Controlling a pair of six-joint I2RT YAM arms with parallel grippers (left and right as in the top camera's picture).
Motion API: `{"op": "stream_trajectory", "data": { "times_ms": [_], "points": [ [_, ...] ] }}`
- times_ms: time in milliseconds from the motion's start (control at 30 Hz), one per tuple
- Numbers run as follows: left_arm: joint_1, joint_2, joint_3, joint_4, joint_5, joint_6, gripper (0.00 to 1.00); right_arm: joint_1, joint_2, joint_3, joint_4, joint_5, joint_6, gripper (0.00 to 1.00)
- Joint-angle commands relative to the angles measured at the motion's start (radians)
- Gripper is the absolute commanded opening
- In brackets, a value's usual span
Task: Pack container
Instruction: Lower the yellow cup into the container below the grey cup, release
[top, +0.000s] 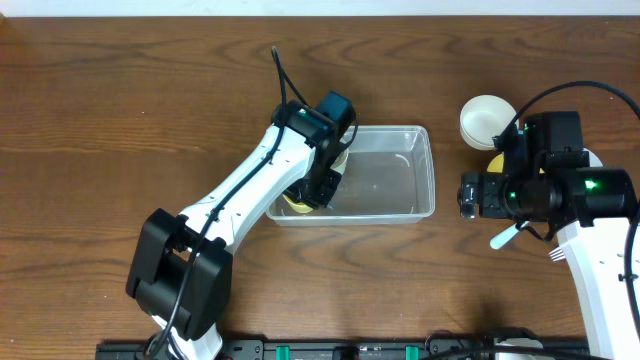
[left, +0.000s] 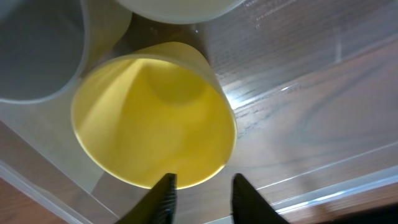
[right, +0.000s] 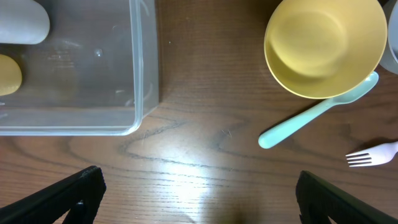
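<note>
Jaws on the left gripper (left: 204, 182) stand slightly parted, gripping nothing, at the rim of a yellow cup (left: 155, 112) lying on its side. The right gripper (right: 199, 177) is spread wide. The container (top: 400, 165), a clear rectangular bin with rounded corners and a rim, sits mid-table. Only the left wrist view shows the cup plainly (overhead, the arm covers it). Right of the bin lie a yellow bowl (right: 323, 46), a teal spoon (right: 311, 119) and a white fork (right: 373, 154).

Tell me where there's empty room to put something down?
The right half of the container is bare. Its left end is crowded: yellow cup, left gripper. Bare table lies between the container and the yellow bowl; beside that bowl sit a teal spoon and fork.
</note>
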Motion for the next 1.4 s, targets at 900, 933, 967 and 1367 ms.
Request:
{"op": "stream_trajectory", "data": {
  "times_ms": [900, 933, 967, 1367],
  "points": [
    [-0.121, -0.012, 0.042, 0.13, 0.003, 0.132, 0.05, -0.007, 0.002, 0.019, -0.005, 0.003, 0.015, 0.99],
    [-0.118, -0.005, 0.04, 0.133, 0.003, 0.132, 0.06, -0.007, 0.002, 0.019, -0.005, 0.003, 0.015, 0.99],
    [-0.117, 0.003, 0.04, 0.136, 0.003, 0.132, 0.06, -0.007, 0.002, 0.019, -0.005, 0.003, 0.015, 0.99],
    [-0.113, 0.114, 0.037, 0.142, -0.014, 0.133, 0.06, -0.007, 0.002, 0.019, -0.008, 0.003, 0.015, 0.99]
  ]
}}
